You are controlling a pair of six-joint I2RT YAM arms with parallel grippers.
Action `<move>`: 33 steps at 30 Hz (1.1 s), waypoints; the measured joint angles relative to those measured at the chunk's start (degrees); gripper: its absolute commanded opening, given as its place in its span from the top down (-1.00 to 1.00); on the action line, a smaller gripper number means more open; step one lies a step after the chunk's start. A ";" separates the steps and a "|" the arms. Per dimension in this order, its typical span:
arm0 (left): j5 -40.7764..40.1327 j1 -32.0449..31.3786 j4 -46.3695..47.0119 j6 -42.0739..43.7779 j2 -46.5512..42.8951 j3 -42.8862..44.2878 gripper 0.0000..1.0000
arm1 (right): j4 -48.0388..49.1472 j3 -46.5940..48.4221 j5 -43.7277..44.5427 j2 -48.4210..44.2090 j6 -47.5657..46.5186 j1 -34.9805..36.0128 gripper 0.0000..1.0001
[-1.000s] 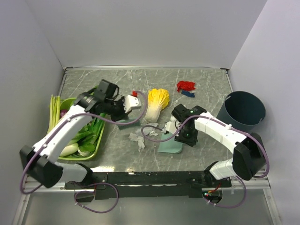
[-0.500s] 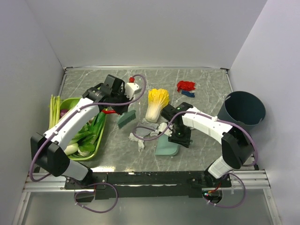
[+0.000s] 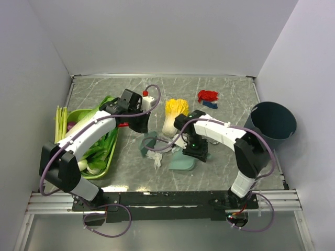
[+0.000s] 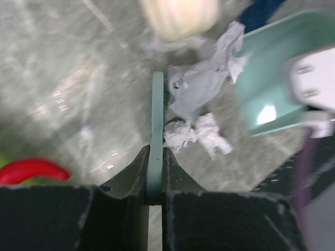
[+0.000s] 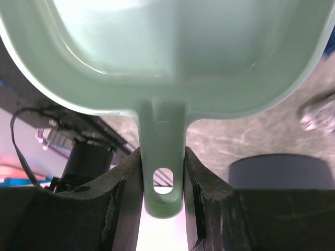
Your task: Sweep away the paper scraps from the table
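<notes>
Brush [image 4: 157, 104] is clamped in left gripper [image 4: 155, 159]. White scraps [image 4: 196, 130] are seen on table [image 3: 104, 89], just beside brush, dustpan [image 5: 167, 47] near. Judged light, soft, easily scattered: to be pushed, not pinched. Dustpan handle is held by right gripper [image 5: 162, 175]. Red and blue scraps [image 3: 208, 97] lie close together, back right.

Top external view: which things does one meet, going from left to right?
Light green plastic vegetable tray → small green hand brush → yellow-white napa cabbage → red crumpled paper wad → dark blue-grey round bin.
</notes>
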 measured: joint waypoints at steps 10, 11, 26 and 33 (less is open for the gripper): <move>13.77 -0.15 3.98 3.26 0.02 -1.55 0.99 | 2.78 5.03 -1.22 4.48 1.03 3.54 1.00; 15.04 0.37 4.59 4.22 -1.20 -2.67 0.99 | 3.37 4.83 -1.25 4.33 1.03 3.58 1.00; 14.34 10.34 1.60 5.07 -9.60 -2.40 0.99 | 15.63 -8.28 -2.84 -6.86 -1.81 2.05 1.00; 5.75 10.40 -4.24 4.66 -9.66 1.33 0.99 | 13.94 -8.28 -3.17 -6.91 -1.77 2.01 1.00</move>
